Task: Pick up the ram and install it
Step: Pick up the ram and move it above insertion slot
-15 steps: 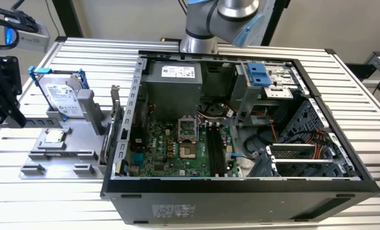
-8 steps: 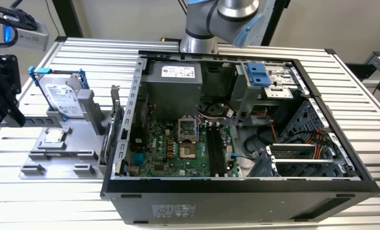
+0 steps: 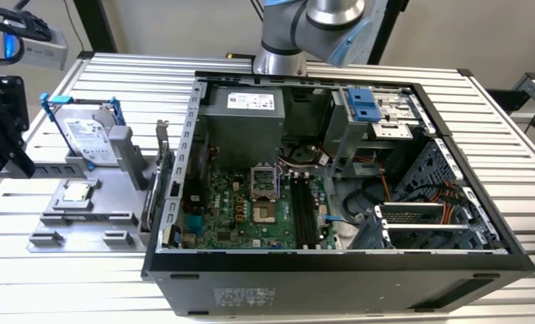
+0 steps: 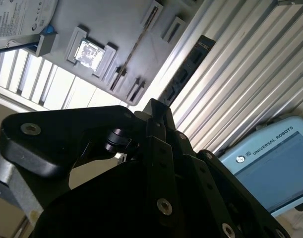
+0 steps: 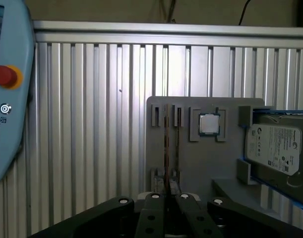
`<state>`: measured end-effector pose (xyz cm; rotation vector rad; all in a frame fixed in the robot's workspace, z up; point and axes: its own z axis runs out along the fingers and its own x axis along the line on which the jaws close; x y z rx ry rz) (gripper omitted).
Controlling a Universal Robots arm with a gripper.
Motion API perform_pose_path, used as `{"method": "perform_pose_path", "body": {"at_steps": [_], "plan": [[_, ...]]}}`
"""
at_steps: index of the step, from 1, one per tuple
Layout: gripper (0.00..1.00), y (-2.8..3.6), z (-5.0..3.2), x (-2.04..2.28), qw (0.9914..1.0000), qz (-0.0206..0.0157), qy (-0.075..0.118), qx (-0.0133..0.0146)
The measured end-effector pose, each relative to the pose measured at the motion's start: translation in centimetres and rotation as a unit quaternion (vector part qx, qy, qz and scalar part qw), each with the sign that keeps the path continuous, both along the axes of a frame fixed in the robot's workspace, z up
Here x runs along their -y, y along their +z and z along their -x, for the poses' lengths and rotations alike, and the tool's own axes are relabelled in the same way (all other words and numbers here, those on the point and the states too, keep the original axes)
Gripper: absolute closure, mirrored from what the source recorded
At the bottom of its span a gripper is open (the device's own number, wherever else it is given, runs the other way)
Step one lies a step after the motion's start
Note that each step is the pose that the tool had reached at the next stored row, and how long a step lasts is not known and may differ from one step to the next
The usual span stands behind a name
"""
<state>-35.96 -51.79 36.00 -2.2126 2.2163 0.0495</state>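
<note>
A second ram [image 5: 166, 148] stands edge-on in a slot of the grey fixture plate [image 5: 191, 163]; in the second wrist view it is a thin dark line on that plate [image 4: 121, 25]. In the exterior view my gripper [image 3: 6, 158] hangs at the far left, above and beside the fixture plate [image 3: 114, 179] and apart from it. Its black fingers [image 5: 154, 201] sit together in both wrist views, with the ram between them. The gripper [image 4: 155, 106] closes to a single tip. The motherboard's black slots [image 3: 303, 209] lie inside the open case.
On the fixture plate sit a square silver processor chip [image 3: 76, 192] [image 5: 209, 124] and a hard drive [image 3: 87, 138] [image 5: 275, 148] in a blue frame. The open computer case [image 3: 339, 260] fills the middle of the slatted table [image 3: 51, 283]. A teach pendant [image 5: 7, 99] lies on the table.
</note>
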Motion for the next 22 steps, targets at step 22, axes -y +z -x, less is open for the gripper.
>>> {"method": "perform_pose_path", "body": {"at_steps": [22], "plan": [[1.00,0.87,0.00,-0.10,1.00000,0.0000,0.000,0.0000]]}}
